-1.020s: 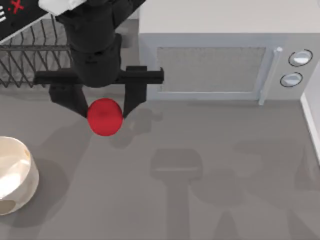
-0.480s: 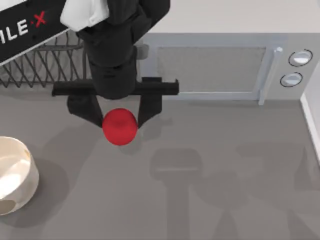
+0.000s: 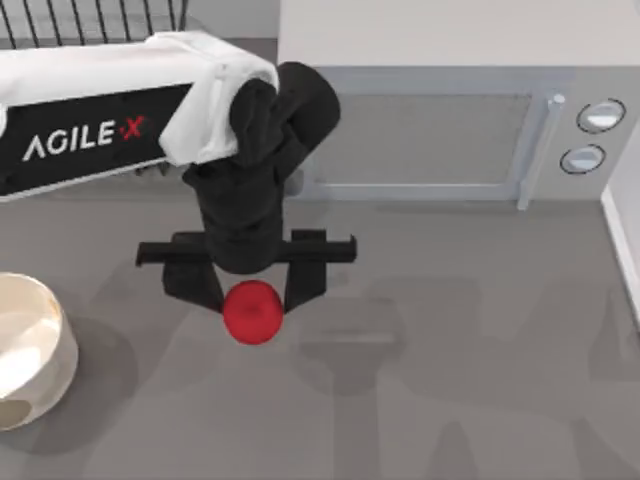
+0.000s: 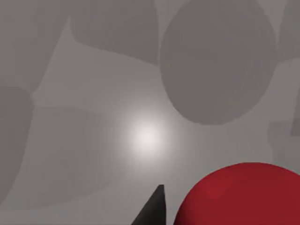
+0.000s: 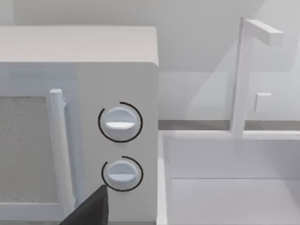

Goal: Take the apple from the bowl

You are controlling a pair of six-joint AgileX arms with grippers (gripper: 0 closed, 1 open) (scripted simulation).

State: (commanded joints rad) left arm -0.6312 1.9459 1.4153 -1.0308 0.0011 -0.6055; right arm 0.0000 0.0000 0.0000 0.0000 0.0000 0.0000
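The red apple (image 3: 250,312) hangs over the grey table, well to the right of the bowl, and my left gripper (image 3: 252,300) is shut on it with a black finger on each side. The left wrist view looks down on the same apple (image 4: 243,197) beside one dark fingertip (image 4: 154,208), with the bare table below. The cream-white bowl (image 3: 30,390) stands at the table's left edge, and nothing shows inside it. In the right wrist view a dark piece of my right gripper (image 5: 89,211) sits in front of the microwave's knobs.
A white microwave (image 3: 430,130) stands along the back, with its handle (image 3: 535,150) and two knobs (image 3: 600,115) at the right. A wire dish rack (image 3: 90,20) is at the back left. A white sink (image 5: 234,187) with a faucet (image 5: 243,70) lies right of the microwave.
My left gripper has carried the apple toward the table's front and a little to the right, away from the dish rack. The bowl has not moved.
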